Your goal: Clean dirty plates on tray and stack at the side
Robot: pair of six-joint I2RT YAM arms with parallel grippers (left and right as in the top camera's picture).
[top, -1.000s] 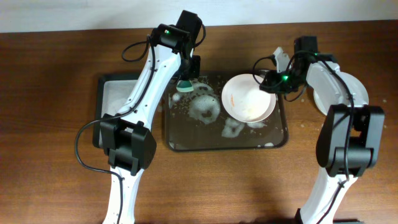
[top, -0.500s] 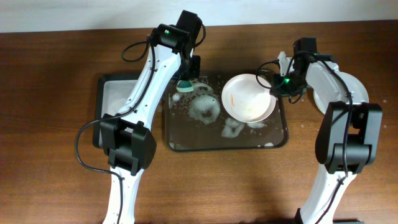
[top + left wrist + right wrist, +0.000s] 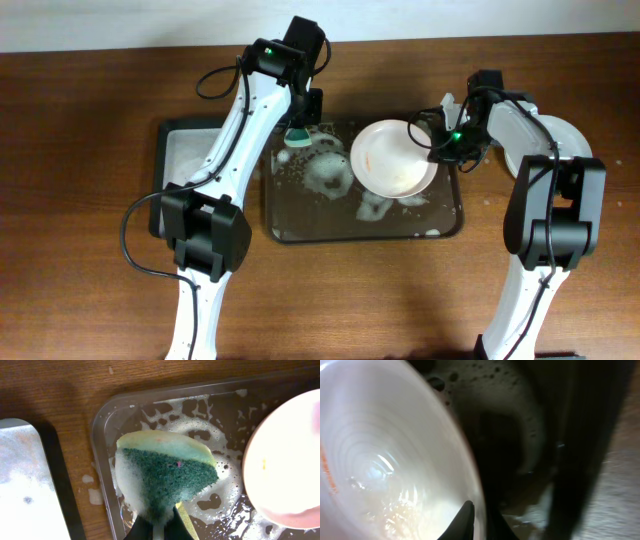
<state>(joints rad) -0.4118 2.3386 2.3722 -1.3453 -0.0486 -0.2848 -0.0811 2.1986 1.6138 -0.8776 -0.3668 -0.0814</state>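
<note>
A white plate (image 3: 393,158) with an orange smear lies in the right part of the dark tray (image 3: 300,230); my right gripper (image 3: 437,141) is shut on its right rim. In the right wrist view the plate (image 3: 385,465) fills the left, with my gripper (image 3: 479,520) pinching its rim. My left gripper (image 3: 301,122) is shut on a green and yellow sponge (image 3: 299,138) over the tray's far left corner. In the left wrist view the soapy sponge (image 3: 165,472) hangs above the foamy tray (image 3: 107,420), with the plate (image 3: 285,460) at right. Another white plate (image 3: 570,150) lies on the table to the right, partly hidden by my right arm.
A smaller black tray (image 3: 162,160) with a flat white lining sits left of the large tray, also seen in the left wrist view (image 3: 60,485). Foam and water (image 3: 330,175) cover the large tray's floor. Brown wooden table (image 3: 80,250) all round.
My right gripper has shifted the plate slightly left. My left gripper and the sponge have not moved.
</note>
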